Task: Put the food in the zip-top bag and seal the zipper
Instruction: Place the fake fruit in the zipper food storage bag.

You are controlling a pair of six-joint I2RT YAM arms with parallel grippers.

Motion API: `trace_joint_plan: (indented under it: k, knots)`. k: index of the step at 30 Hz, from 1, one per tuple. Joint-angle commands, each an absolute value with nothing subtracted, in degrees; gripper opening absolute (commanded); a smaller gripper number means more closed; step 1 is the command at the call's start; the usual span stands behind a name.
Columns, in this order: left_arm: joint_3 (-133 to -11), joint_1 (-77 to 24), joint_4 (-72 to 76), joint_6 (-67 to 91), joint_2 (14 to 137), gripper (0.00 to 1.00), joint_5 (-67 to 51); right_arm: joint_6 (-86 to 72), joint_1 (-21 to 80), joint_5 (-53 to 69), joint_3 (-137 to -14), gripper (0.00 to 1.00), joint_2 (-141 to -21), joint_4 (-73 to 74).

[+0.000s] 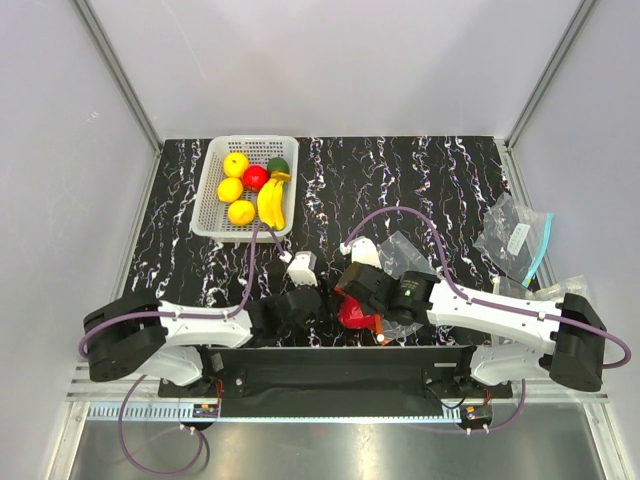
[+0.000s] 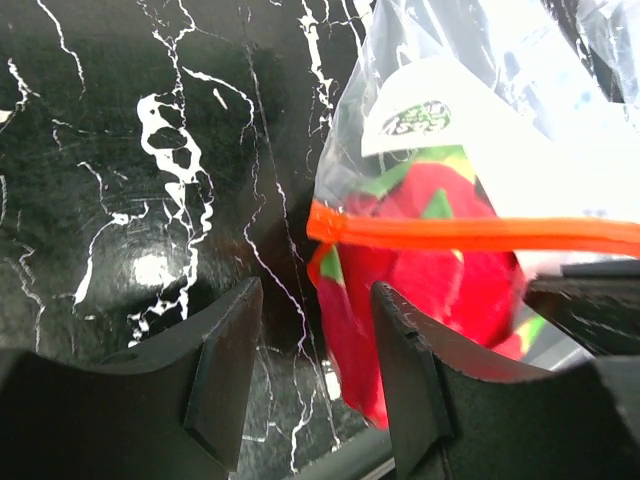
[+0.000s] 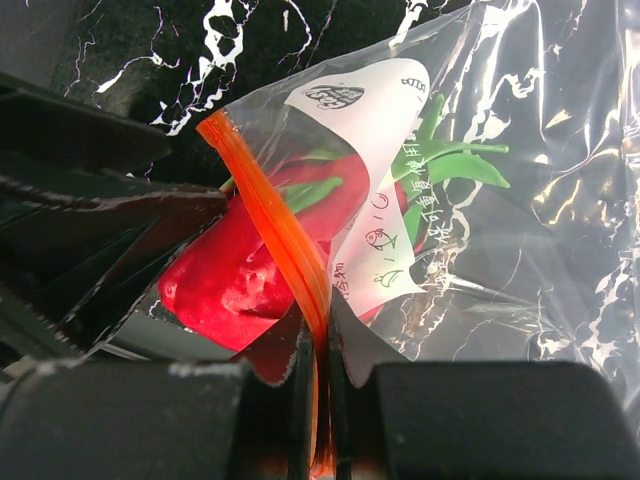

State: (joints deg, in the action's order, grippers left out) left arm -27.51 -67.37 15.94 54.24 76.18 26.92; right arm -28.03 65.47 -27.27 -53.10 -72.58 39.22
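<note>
1 dragon fruit is bagged; the zipper appears unsealed.
From left: 3 yellow fruits and a banana bunch are left in the basket; the left gripper is spread empty beside the zip-top bag, whose strip is clamped by the right gripper.

Black marble table, white veins. White mesh basket. Yellow banana bunch. Yellow-orange round fruits. Pink-red dragon fruit, green leaves. Red-orange zipper. Clear zip-top bag, white label with dark print.
</note>
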Motion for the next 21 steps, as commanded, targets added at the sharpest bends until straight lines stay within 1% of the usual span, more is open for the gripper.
trace_joint_plan:
  k: [1,5,13,16,19,20,21]
  knots:
    - [-30.7,-67.1,21.3,52.6,77.8,0.52,26.6,-27.5,66.1,-26.3,-54.4,0.12,-70.8,37.8]
    - [-31.2,-66.8,22.2,52.5,78.8,0.52,28.3,-27.5,66.1,-26.2,-54.2,0.12,-70.2,37.8]
    - [-33.0,-64.7,24.4,53.3,83.1,0.49,27.9,-26.7,66.1,-24.9,-53.3,0.1,-69.8,36.0]
    - [-34.2,-64.5,25.1,53.3,85.5,0.44,27.9,-26.4,66.1,-24.4,-52.9,0.1,-69.6,35.2]
    - [-35.1,-64.2,26.0,52.9,87.7,0.37,28.0,-25.9,66.1,-24.2,-53.0,0.1,-69.8,34.9]
    - [-35.3,-64.0,26.5,53.0,88.3,0.35,27.9,-25.8,66.1,-24.0,-53.0,0.09,-69.7,34.7]
    - [-35.3,-63.5,27.2,52.8,89.5,0.28,27.3,-25.8,66.1,-24.1,-52.8,0.09,-69.7,34.7]
